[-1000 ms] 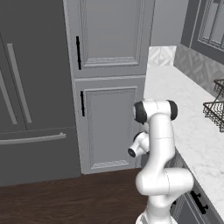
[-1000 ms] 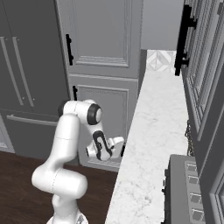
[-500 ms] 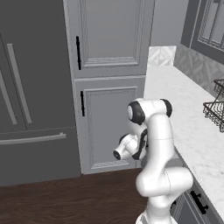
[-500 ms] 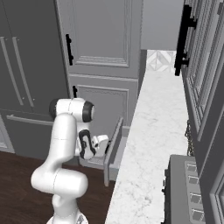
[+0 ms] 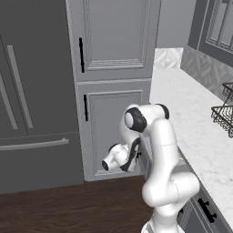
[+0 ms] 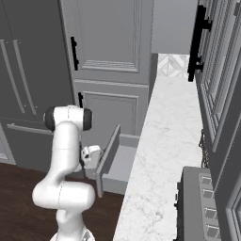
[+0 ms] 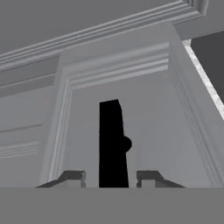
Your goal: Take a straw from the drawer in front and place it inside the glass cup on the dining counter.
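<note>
Deep grey drawer [image 6: 115,162] with recessed-panel front stands pulled out from under the white marble-veined counter [image 6: 164,155]; pale inside visible, straw not discernible in it. Gripper [image 7: 110,177] faces the drawer front, its jaws parted to either side of the small black bar handle [image 7: 113,144] with gaps showing, gripping nothing. Judgement: handle is being let go. To do it well, widen the jaws fully, back straight off the handle, then rise over the drawer's open top.

Arm bent low, claw [image 7: 110,177] fingers parted, level.
</note>
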Controlling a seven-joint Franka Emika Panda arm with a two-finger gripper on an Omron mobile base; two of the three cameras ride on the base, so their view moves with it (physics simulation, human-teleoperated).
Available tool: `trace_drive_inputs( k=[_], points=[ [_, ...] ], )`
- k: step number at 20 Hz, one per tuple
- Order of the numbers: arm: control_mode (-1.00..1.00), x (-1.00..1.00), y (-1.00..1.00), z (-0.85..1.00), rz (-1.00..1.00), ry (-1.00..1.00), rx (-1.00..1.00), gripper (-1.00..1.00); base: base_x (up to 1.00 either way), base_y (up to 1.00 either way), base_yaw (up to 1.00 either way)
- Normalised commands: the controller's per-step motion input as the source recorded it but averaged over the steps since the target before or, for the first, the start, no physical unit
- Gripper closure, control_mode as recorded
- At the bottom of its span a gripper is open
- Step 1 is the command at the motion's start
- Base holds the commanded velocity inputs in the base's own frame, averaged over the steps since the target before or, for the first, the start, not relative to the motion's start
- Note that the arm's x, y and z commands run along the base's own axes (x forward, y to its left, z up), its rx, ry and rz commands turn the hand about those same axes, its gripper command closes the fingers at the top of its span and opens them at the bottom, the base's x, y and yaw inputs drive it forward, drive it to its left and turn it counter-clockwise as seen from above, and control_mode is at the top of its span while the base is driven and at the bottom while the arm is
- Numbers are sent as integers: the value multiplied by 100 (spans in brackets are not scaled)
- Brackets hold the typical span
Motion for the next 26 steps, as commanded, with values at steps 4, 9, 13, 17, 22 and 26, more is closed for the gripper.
trace_drive_inputs(
  k=[4, 9, 13, 17, 22, 26],
  points=[
    [-100, -58, 29, 33, -14, 0, 2, -100, 0, 0, 0],
    [-100, -73, 38, 4, -16, 0, 7, -100, 0, 0, 0],
    [-100, -62, 22, 45, -14, -1, 14, -100, 0, 0, 0],
    [-100, -24, 2, 80, -6, -8, 12, -100, 0, 0, 0],
    [-100, -9, -3, 100, -17, -17, 18, -100, 0, 0, 0],
    [-100, -1, -19, 100, -27, -13, 24, -100, 0, 0, 0]
  ],
)
